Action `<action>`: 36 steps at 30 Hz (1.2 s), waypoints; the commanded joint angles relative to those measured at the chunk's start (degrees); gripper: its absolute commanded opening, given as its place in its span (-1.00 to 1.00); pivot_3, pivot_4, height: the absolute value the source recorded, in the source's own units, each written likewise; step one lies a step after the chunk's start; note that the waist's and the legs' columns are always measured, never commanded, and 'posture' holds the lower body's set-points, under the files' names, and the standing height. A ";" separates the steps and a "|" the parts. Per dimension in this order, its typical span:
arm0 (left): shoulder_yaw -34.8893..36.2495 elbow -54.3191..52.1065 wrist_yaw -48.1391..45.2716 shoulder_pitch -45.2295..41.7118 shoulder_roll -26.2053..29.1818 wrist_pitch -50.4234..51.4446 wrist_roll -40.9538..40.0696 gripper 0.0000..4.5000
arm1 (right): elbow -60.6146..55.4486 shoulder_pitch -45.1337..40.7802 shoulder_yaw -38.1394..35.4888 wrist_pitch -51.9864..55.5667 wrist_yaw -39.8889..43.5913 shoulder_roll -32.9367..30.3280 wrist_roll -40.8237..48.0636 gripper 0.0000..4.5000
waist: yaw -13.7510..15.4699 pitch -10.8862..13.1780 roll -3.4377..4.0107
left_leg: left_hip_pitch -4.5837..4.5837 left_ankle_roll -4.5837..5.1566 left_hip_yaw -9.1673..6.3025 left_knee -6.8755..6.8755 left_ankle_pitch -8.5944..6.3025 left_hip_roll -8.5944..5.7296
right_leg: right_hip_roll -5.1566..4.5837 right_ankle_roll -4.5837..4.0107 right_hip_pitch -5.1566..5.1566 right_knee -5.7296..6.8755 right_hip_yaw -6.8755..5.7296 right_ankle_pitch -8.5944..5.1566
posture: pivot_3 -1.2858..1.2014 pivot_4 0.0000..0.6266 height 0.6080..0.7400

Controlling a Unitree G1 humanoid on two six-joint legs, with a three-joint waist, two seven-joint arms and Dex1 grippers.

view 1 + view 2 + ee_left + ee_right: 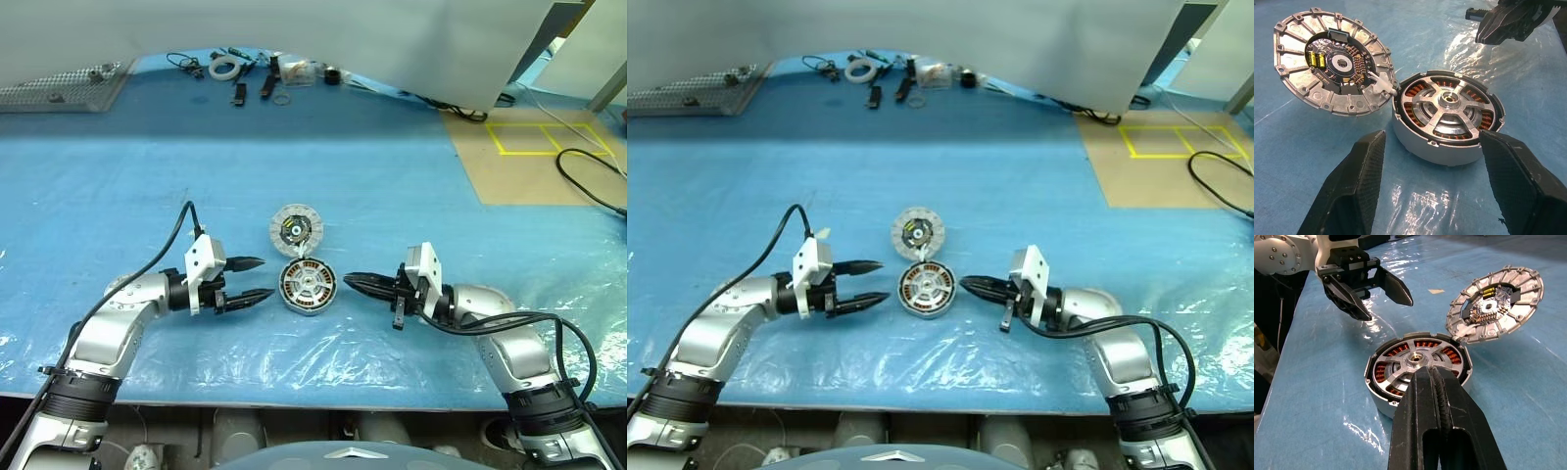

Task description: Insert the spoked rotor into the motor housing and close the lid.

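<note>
The motor housing (308, 305) sits on the blue sheet between my two grippers. The spoked rotor (1449, 105) lies inside it, copper windings showing between silver spokes. The lid (296, 231) stands tilted on edge just behind the housing, touching its far rim. Its inner face, with a dark hub and small components, is turned up toward me (1332, 63). My left gripper (266, 277) is open a little to the left of the housing, its fingers (1352, 186) apart from the wall. My right gripper (348, 280) is shut and empty, its tip (1422, 372) close to the housing's right side.
A perforated metal plate (59, 88) lies at the back left. Small tools and a white tape roll (227, 69) lie along the back edge. A brown board with yellow tape (539, 157) and a black cable (588, 186) are at the right. Crinkled clear plastic covers the sheet's front.
</note>
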 commanded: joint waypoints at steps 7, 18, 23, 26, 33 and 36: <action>0.65 -1.10 0.38 -0.22 -1.38 -1.47 -0.45 0.42 | -1.60 -2.69 -0.82 0.70 1.06 -1.47 1.69 -1.00 | 0.05 0.00 0.00 | 0.00 0.00 0.00 0.00 0.00 0.00 | 0.00 0.00 0.00 0.02 0.00 0.00 | 0.03 -0.52 1.00; 0.02 -1.98 1.32 1.32 -2.18 -2.55 0.27 0.42 | 2.95 -7.39 1.52 -0.43 4.36 -0.02 0.76 -1.00 | 0.01 0.00 0.00 | 0.00 0.00 0.00 0.04 0.00 0.00 | 0.00 0.00 0.00 0.04 0.01 0.00 | 0.03 -0.52 1.00; -0.24 -2.61 2.25 2.09 -3.02 -2.90 0.73 0.42 | 6.46 -9.89 3.02 -2.21 6.26 0.91 -0.23 -1.00 | -0.02 0.00 0.00 | -0.01 0.01 0.00 0.05 0.01 0.00 | 0.00 0.00 0.00 0.05 0.00 0.01 | 0.03 -0.52 1.00; -0.22 -2.94 2.78 2.41 -3.35 -3.11 0.78 0.42 | 7.74 -11.31 3.47 -2.59 7.35 1.25 -0.18 -1.00 | -0.01 0.00 0.00 | 0.00 0.01 0.00 0.07 0.01 0.01 | 0.00 -0.01 0.00 0.08 0.00 0.01 | 0.03 -0.52 1.00; 0.24 -2.40 2.43 1.68 -3.17 -3.90 0.45 0.42 | 8.92 -10.79 1.36 -3.34 9.23 -0.79 0.06 -1.00 | 0.06 0.00 0.00 | -0.02 0.02 0.00 0.09 0.01 0.00 | 0.00 -0.01 0.01 0.08 0.00 0.01 | 0.03 -0.52 1.00; 0.64 -1.94 2.20 0.85 -2.76 -3.97 0.34 0.42 | 8.69 -9.20 0.37 -3.31 9.44 -2.16 0.38 -1.00 | 0.26 0.00 0.00 | -0.02 0.03 0.00 0.10 0.02 0.00 | 0.00 -0.01 0.01 0.09 0.00 0.01 | 0.03 -0.52 1.00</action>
